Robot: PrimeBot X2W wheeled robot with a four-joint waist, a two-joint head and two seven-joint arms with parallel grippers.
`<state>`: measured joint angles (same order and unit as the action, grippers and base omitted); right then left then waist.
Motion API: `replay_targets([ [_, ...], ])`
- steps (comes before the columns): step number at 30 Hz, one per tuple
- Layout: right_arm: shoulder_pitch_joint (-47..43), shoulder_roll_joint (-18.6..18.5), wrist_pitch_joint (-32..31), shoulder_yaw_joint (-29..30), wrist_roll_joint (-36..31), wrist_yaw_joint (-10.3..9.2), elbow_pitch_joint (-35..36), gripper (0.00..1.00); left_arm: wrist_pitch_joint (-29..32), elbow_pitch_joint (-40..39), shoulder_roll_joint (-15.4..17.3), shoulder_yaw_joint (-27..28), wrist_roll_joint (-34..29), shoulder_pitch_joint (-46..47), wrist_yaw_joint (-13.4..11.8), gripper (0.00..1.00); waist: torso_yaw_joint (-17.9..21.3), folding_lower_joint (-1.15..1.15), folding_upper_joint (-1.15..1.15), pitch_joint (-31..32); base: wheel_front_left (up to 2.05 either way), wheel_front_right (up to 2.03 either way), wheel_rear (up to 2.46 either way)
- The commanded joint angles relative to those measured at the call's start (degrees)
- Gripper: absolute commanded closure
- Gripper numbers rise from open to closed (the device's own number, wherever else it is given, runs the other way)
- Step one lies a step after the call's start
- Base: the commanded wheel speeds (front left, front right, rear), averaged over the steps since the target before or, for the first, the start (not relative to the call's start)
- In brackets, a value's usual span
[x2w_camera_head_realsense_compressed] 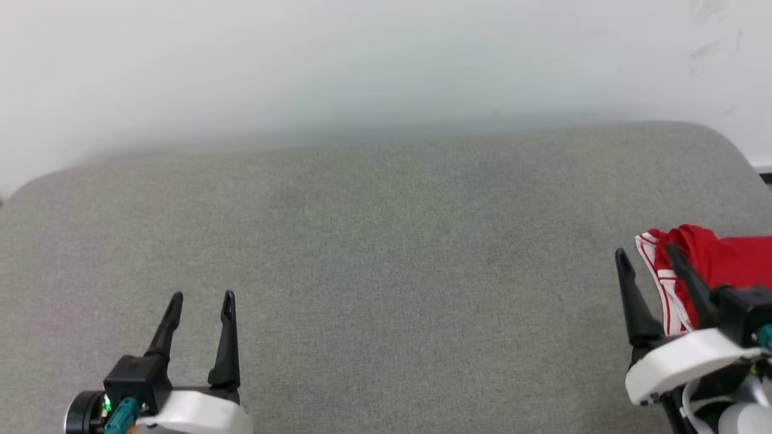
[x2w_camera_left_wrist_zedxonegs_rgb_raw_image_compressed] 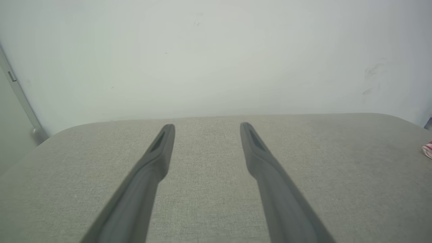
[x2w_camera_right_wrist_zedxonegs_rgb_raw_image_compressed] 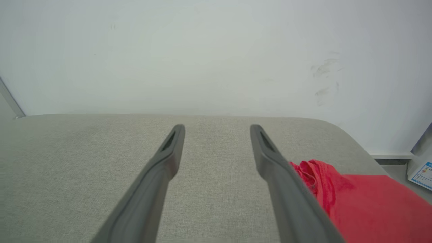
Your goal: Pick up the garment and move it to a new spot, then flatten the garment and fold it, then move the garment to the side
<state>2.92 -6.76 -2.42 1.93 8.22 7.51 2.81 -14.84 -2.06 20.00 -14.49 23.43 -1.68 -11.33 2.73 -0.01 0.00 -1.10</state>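
The garment point(x2w_camera_head_realsense_compressed: 727, 259), red with red-white striped trim, lies bunched at the right edge of the grey cushioned surface point(x2w_camera_head_realsense_compressed: 386, 241). In the right wrist view the garment point(x2w_camera_right_wrist_zedxonegs_rgb_raw_image_compressed: 364, 199) spreads red to the right of my fingers. A scrap of striped trim of the garment point(x2w_camera_left_wrist_zedxonegs_rgb_raw_image_compressed: 428, 149) peeks in at the far right of the left wrist view. My right gripper point(x2w_camera_head_realsense_compressed: 648, 256) is open beside it, one finger over the cloth, nothing between the jaws; the right gripper point(x2w_camera_right_wrist_zedxonegs_rgb_raw_image_compressed: 217, 130) shows bare surface in its gap. At the lower left my left gripper point(x2w_camera_head_realsense_compressed: 202, 299) stands open and empty, as does the left gripper point(x2w_camera_left_wrist_zedxonegs_rgb_raw_image_compressed: 206, 128).
A pale wall point(x2w_camera_head_realsense_compressed: 362, 66) rises directly behind the grey surface. Its right corner is rounded, with floor and a white box point(x2w_camera_right_wrist_zedxonegs_rgb_raw_image_compressed: 422, 168) beyond it.
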Motion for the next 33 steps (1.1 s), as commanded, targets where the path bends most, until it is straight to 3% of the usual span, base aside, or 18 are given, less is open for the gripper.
replay_targets([
  [1, -1.79, 0.58, -0.36, -0.46, 0.68, -0.03, 0.70, 0.00, -0.30, 0.26, 0.01, -0.01, -0.27, -1.13, 0.07, 0.00, -0.33, 0.01, 0.00, 1.39, 0.00, 0.00, 0.00],
  [26, -2.51, 0.27, 0.48, -2.16, 1.92, -0.04, 0.49, 0.00, -0.46, 2.77, -1.30, 1.26, -1.73, -1.21, 2.11, 0.00, -0.13, 0.01, 0.00, 0.44, 0.00, 0.00, 0.00],
  [27, -3.19, 0.57, 0.18, -2.14, 1.88, 0.00, 0.44, 1.00, -0.02, 2.85, -1.25, 1.06, -1.46, -1.72, 1.78, 1.00, -0.12, 0.01, 0.00, 0.44, 0.00, 0.00, 0.00],
  [33, -3.42, 0.90, -0.16, -1.91, 6.66, 0.00, -1.53, 1.00, 1.02, 4.10, -2.48, 1.56, 2.82, -1.88, 2.62, 1.00, -0.20, 0.01, 0.00, 0.45, 0.00, 0.00, 0.00],
])
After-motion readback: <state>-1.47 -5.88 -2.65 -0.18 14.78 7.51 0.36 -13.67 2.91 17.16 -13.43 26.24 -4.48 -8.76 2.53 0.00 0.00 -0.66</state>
